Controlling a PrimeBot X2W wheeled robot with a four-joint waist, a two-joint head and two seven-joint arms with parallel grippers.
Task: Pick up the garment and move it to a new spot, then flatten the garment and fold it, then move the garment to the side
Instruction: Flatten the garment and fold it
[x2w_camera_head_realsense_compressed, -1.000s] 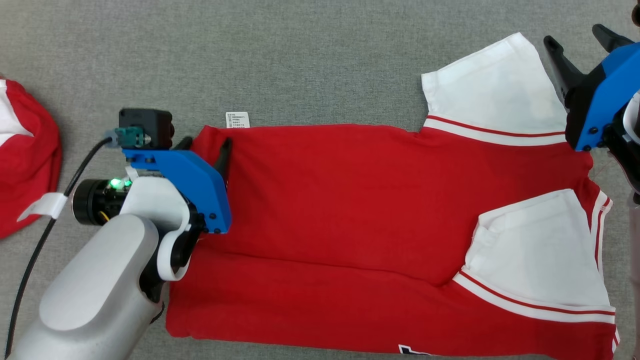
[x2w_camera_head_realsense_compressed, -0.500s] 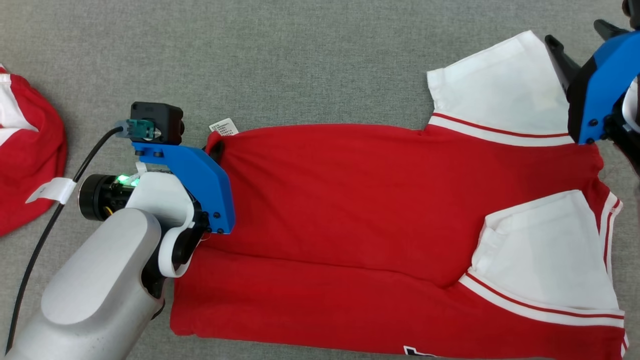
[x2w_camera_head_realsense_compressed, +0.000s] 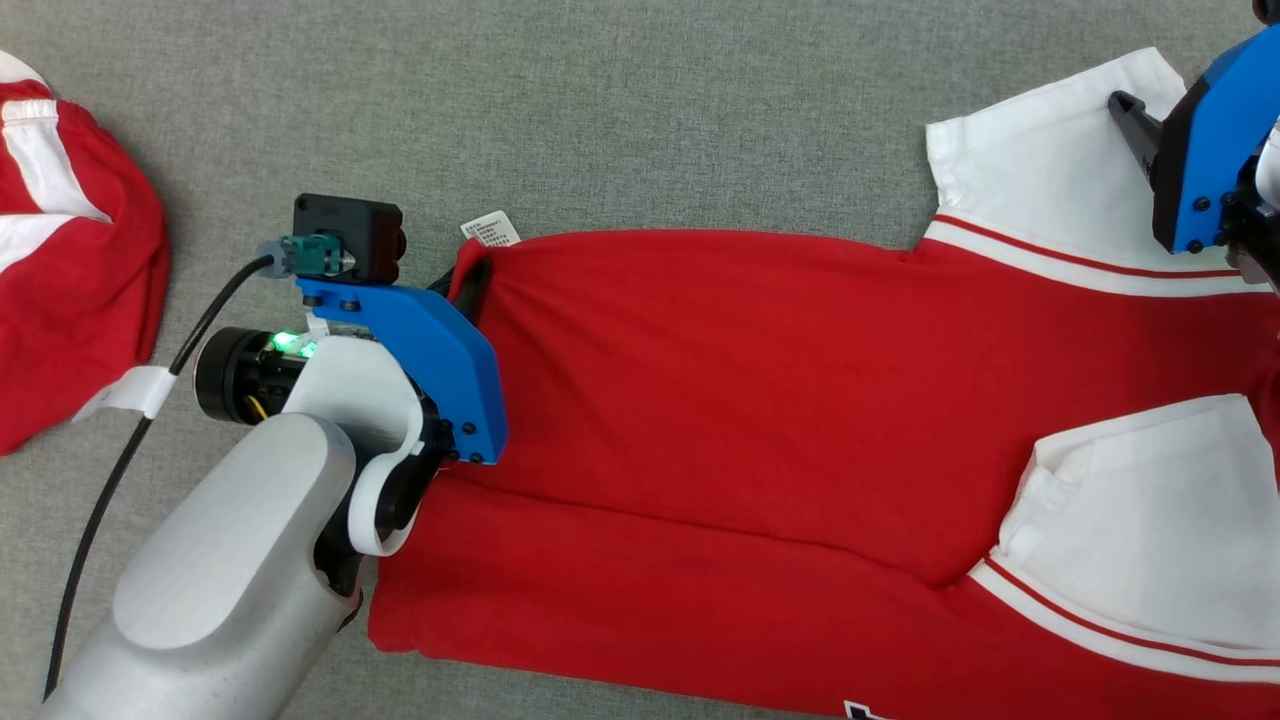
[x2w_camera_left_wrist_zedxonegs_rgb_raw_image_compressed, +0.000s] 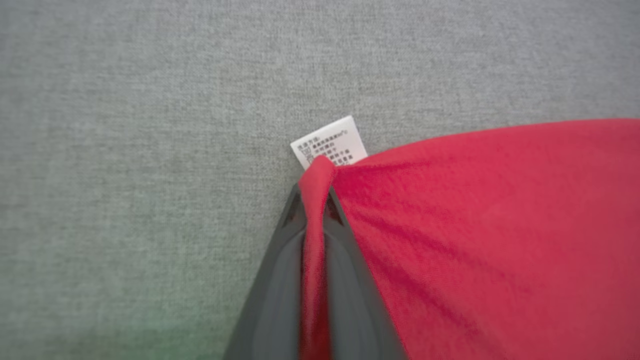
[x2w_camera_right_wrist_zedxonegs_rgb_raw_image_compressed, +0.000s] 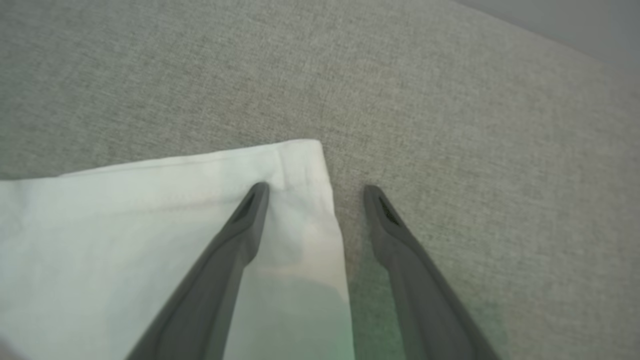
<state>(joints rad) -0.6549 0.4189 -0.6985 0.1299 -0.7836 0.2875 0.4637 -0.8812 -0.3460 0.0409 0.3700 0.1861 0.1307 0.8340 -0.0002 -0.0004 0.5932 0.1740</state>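
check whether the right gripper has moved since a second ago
Yes. Against the white sleeve, the right gripper shifted toward the robot's left: from just off its outer edge to straddling that edge.

Open grey surface (x2w_camera_head_realsense_compressed: 650, 110) beyond the garment (x2w_camera_head_realsense_compressed: 750, 400): wide, free passage. Second red garment (x2w_camera_head_realsense_compressed: 70, 270) bunched at far left. Black cable (x2w_camera_head_realsense_compressed: 95, 520) trails across the strip beside it.

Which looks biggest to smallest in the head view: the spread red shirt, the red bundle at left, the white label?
Largest: red shirt.
Then red bundle, though the frame edge cuts it off.
Smallest: white label.
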